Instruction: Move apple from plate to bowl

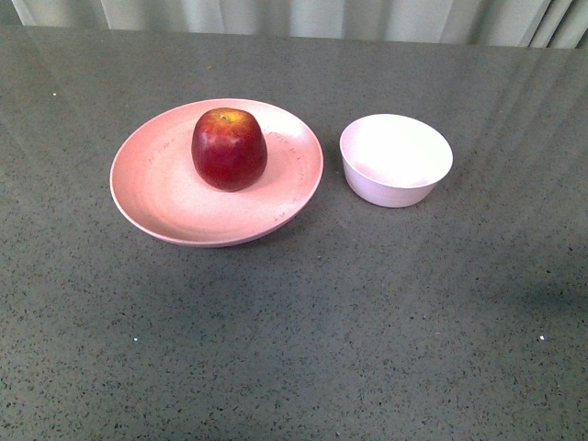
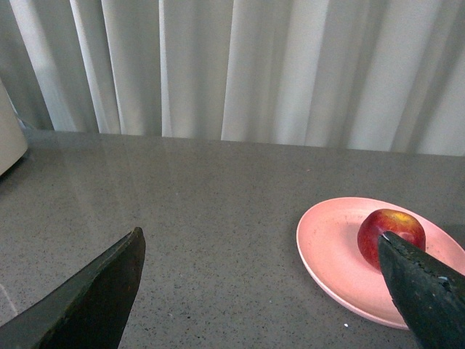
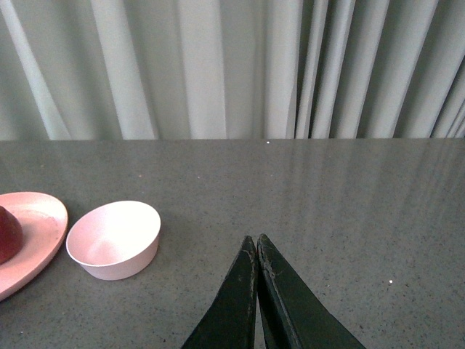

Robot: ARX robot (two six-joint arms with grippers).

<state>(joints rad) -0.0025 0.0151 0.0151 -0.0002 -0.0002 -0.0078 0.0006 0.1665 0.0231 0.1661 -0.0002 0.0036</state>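
A dark red apple [image 1: 229, 148] with a yellowish top stands upright on the wide pink plate [image 1: 156, 197], toward its far side. Right of the plate, apart from it, sits the small pale bowl [image 1: 396, 158], with nothing in it. Neither arm shows in the front view. In the left wrist view my left gripper [image 2: 261, 236] is open wide above bare table, and one of its fingers [image 2: 425, 291] overlaps the apple [image 2: 389, 227] on the plate [image 2: 330, 247]. In the right wrist view my right gripper [image 3: 255, 238] is shut on nothing, with the bowl [image 3: 115, 238] and plate [image 3: 33, 218] off to one side.
The dark grey speckled tabletop [image 1: 294, 349] carries only the plate and bowl. Pale curtains [image 1: 303, 16] hang behind its far edge. A white object [image 2: 9, 134] shows at the edge of the left wrist view.
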